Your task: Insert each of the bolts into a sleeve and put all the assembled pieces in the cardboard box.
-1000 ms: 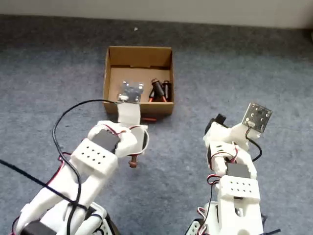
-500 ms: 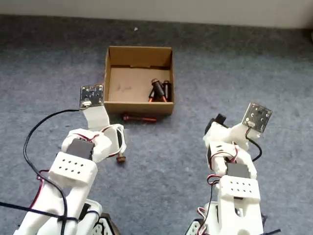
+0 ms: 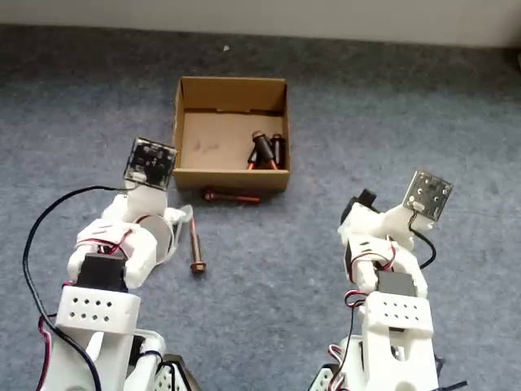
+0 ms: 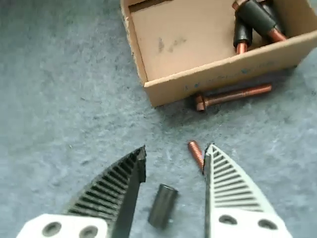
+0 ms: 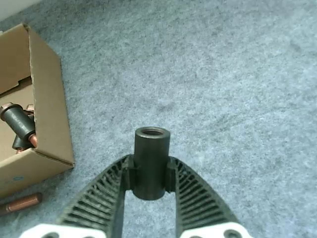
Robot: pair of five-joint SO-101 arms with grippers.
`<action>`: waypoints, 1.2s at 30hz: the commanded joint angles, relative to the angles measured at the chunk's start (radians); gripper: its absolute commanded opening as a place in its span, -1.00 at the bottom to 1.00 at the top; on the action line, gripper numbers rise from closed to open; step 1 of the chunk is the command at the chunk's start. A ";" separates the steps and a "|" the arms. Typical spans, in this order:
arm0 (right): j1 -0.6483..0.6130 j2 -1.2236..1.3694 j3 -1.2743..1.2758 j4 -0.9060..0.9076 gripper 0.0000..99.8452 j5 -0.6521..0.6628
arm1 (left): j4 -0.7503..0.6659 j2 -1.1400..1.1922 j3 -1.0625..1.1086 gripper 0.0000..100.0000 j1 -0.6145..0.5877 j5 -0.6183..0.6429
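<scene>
Two grippers, two states. The left gripper [image 4: 176, 148] hangs low over the carpet [image 4: 59, 99], jaws spread wide and gripping nothing. Between its fingers a loose sleeve [image 4: 162, 206] lies flat, long axis running roughly toward the cardboard box [image 3: 230, 175]. Just inside one finger is the threaded tip of the near bolt [image 4: 196, 153]. It lies flat too, head toward the carpet's near edge, threads toward the box. The far bolt [image 4: 233, 95] lies along the box's near wall, just beside it, head toward the left arm's side.

The right gripper [image 5: 150, 168] is clamped on the held sleeve [image 5: 152, 148], well apart from the box. The sleeve stands lengthwise between the fingers, open bore pointing away from the wrist.

Assembled pieces [image 3: 264, 151] sit in the box's right near corner.

Step, as I read it: pairing the next bolt with a sleeve. The right arm already offers a bore, so I'd shift the left gripper right onto the near bolt's shank, grip it, then line its axis up with that bore.
</scene>
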 commanded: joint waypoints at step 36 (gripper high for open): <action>0.005 -0.030 -0.010 -0.024 -0.99 -0.002 | 0.054 0.707 -0.203 -0.61 0.154 -1.096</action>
